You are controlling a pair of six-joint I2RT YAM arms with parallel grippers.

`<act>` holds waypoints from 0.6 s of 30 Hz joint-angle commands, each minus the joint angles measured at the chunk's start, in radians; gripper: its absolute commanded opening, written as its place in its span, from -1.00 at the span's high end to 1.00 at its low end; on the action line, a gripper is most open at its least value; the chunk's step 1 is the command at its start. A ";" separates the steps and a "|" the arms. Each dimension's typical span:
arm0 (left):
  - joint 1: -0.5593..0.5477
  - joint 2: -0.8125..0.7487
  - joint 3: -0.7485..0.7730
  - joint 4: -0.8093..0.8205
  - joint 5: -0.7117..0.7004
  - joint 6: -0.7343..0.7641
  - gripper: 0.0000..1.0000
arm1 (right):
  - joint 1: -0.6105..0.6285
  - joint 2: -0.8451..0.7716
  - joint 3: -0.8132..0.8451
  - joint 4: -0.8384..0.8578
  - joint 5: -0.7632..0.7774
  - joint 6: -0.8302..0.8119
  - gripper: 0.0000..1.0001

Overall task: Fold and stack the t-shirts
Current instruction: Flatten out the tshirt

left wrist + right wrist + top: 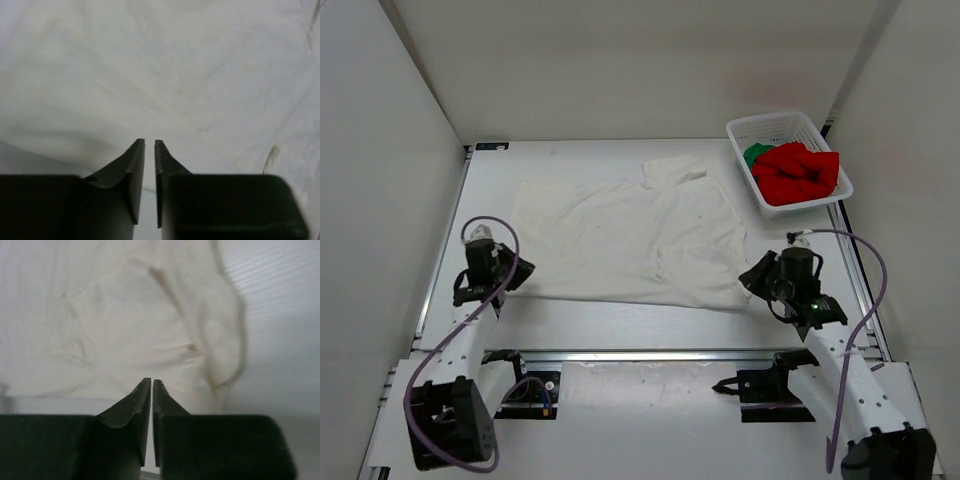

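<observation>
The white shirt point(630, 240) lies spread flat. The left gripper point(150, 142) and right gripper point(151, 381) sit at its near corners, barely parted, holding nothing.

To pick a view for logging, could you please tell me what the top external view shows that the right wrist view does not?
Only top external: the basket holding the red t-shirt and green t-shirt, and the left pincer. Only right wrist: creases of the white t-shirt close up. Both: that t-shirt and the right pincer near its edge.
</observation>
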 commanded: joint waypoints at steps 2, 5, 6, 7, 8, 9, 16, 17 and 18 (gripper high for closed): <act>-0.348 0.006 0.003 0.109 -0.029 -0.042 0.72 | 0.310 0.206 0.082 0.137 0.099 -0.043 1.00; -0.573 0.079 -0.033 0.198 -0.074 -0.097 0.98 | 0.470 0.429 0.160 0.196 0.136 -0.057 1.00; -0.620 0.108 -0.036 0.210 -0.071 -0.102 1.00 | 0.491 0.503 0.176 0.222 0.133 -0.068 1.00; -0.644 0.152 -0.054 0.245 -0.054 -0.117 1.00 | 0.536 0.554 0.211 0.259 0.133 -0.077 1.00; -0.651 0.169 -0.056 0.290 -0.039 -0.131 1.00 | 0.551 0.576 0.217 0.265 0.136 -0.076 1.00; -0.658 0.209 -0.060 0.292 -0.022 -0.132 1.00 | 0.571 0.628 0.232 0.297 0.133 -0.082 0.99; -0.629 0.261 -0.076 0.348 -0.028 -0.116 1.00 | 0.590 0.768 0.256 0.377 0.176 -0.076 0.99; -0.613 0.260 -0.088 0.348 -0.028 -0.112 0.98 | 0.591 0.767 0.237 0.392 0.166 -0.076 1.00; -0.601 0.264 -0.096 0.348 -0.022 -0.109 0.99 | 0.582 0.763 0.211 0.408 0.169 -0.068 1.00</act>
